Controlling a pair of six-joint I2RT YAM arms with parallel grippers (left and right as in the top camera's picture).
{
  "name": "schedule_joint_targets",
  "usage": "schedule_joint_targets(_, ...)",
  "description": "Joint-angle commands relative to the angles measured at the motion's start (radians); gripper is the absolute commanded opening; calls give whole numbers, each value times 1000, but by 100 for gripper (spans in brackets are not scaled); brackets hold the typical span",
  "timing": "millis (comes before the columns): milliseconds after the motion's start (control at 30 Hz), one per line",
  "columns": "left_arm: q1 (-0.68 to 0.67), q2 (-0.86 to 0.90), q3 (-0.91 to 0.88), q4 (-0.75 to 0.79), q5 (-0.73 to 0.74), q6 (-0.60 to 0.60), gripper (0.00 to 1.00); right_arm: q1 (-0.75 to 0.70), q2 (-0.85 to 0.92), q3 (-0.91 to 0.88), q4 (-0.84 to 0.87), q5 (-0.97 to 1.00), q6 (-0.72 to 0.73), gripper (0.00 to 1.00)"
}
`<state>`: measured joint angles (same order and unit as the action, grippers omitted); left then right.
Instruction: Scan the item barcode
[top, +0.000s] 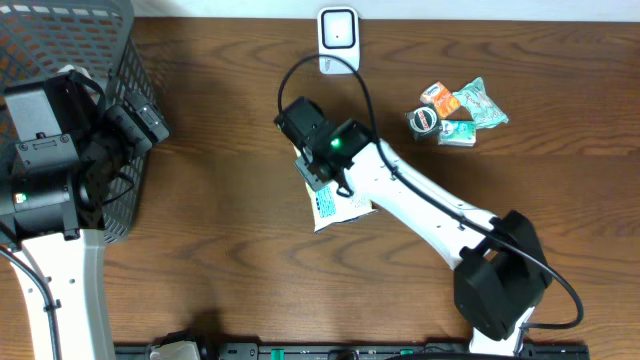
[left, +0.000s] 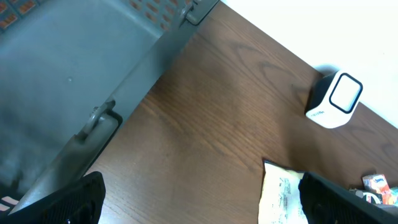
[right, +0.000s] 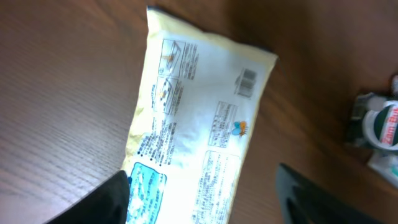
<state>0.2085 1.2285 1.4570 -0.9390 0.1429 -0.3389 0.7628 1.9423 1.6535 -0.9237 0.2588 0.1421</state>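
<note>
On the bench (top: 220, 250), a pale packet (right: 193, 118) lies under the right claw (right: 202, 186), jaws apart; the left claw (left: 200, 186) is open too.

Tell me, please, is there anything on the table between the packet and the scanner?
Nothing visible does. Between the packet and the scanner there is only bare table. The small items lie off to one side; only the right arm's own claw and cable are above that stretch.

Soft, even light; packet (right: 193, 118) print blurred; thin shadow along its top edge; table (right: 56, 93) grain beside it smeared.
</note>
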Motion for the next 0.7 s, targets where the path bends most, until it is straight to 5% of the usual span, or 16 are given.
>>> schedule_joint_targets(0, 5, 0, 1, -3, -10, 13, 98, -53, 1, 55, -24, -10, 50, 80)
schedule_joint_targets(100, 5, 0, 1, -3, -10, 13, 98, -143, 2, 51, -31, -107, 85, 74)
schedule_joint_targets(300, 5, 0, 1, -3, -10, 13, 98, -274, 27, 29, -44, -501, -13, 20)
schedule_joint_targets(400, 5, 0, 1, -3, -10, 13, 98, -268, 52, -26, -45, -610, -25, 1)
schedule_joint_targets(533, 5, 0, 1, -3, -10, 13, 98, -226, 61, -116, -1, -607, -24, 1)
schedule_joint_targets(667, 5, 0, 1, -3, -10, 13, 97, -176, 61, -251, 106, -447, 195, 2)
